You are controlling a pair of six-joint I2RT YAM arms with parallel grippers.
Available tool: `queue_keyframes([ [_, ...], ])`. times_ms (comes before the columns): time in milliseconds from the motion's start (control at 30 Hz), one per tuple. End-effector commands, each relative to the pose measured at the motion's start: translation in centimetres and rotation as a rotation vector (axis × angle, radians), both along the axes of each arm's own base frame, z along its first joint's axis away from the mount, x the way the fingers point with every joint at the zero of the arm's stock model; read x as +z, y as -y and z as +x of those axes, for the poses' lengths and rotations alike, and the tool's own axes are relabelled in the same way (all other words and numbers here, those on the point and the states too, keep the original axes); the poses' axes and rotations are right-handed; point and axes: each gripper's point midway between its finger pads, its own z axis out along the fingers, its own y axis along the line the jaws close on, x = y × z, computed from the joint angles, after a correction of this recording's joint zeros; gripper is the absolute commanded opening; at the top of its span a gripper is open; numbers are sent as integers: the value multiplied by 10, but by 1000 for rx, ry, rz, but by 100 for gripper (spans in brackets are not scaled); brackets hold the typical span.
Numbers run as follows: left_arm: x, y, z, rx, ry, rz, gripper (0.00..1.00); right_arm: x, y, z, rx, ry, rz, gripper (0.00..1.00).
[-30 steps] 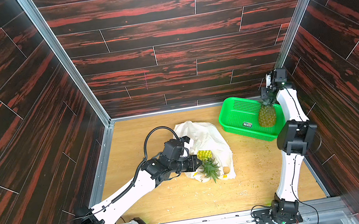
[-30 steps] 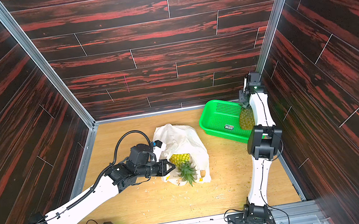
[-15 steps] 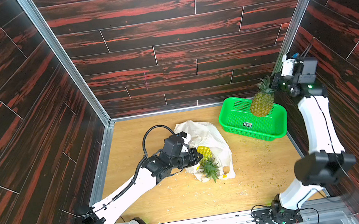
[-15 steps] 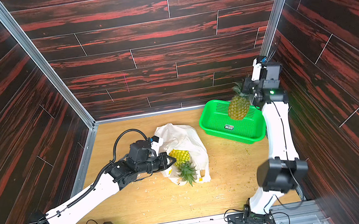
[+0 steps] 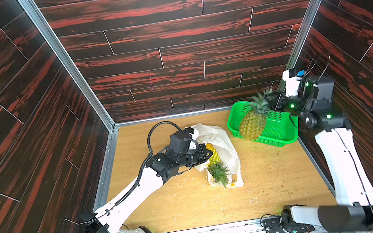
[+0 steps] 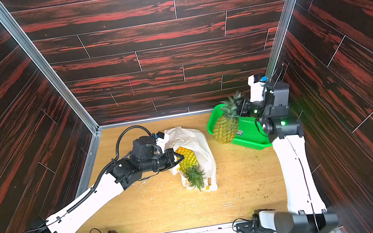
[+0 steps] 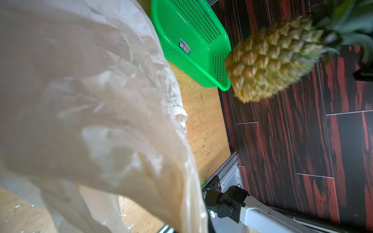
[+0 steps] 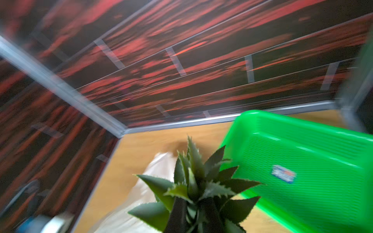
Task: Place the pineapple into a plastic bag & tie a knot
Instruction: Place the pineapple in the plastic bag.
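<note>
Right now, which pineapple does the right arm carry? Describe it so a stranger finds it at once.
Find the green basket in the back corner of the table on the right arm's side. Near it a pineapple hangs in the air, held by its leafy crown in the right claw. The other, yellower pineapple lies in the white plastic bag; this one touches no surface.

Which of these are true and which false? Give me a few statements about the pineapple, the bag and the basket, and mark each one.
1. The right gripper holds a pineapple by its leafy crown. True.
2. That pineapple rests inside the green basket. False: it hangs in the air over the basket's edge.
3. The left gripper is shut on the plastic bag. True.
4. The plastic bag is knotted shut. False: its mouth is untied, with one edge lifted by the left gripper.
</note>
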Motion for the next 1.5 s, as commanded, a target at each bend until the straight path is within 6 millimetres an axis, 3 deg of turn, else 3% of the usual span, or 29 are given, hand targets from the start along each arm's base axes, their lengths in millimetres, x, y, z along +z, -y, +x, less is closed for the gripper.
queue_keyframes([
  [0, -11, -13, -9, -38, -9, 108, 0, 18, -42, -33, 160, 43, 65, 0],
  [233, -15, -19, -12, -7, -23, 95, 0, -14, -108, -75, 317, 1, 117, 0],
  [433, -5, -20, -12, 24, -38, 30, 0, -46, -136, -82, 309, 29, 173, 0],
  [633, 6, -18, -11, 56, -62, -42, 0, -60, -161, -77, 266, 126, 194, 0],
  [833, 20, -19, -13, 68, -60, -83, 0, -67, -162, -70, 199, 192, 189, 0],
  [1033, 31, -18, -21, 41, -73, -121, 0, -53, -158, -62, 157, 271, 180, 0],
  [1167, 56, -12, -20, 42, -72, -209, 0, -35, -178, -55, 198, 318, 243, 0],
  [1367, 103, -13, -8, 92, -47, -334, 0, -16, -189, -42, 194, 368, 271, 0],
  [1467, 116, -22, 3, 152, -56, -400, 0, -8, -190, -39, 191, 391, 252, 0],
])
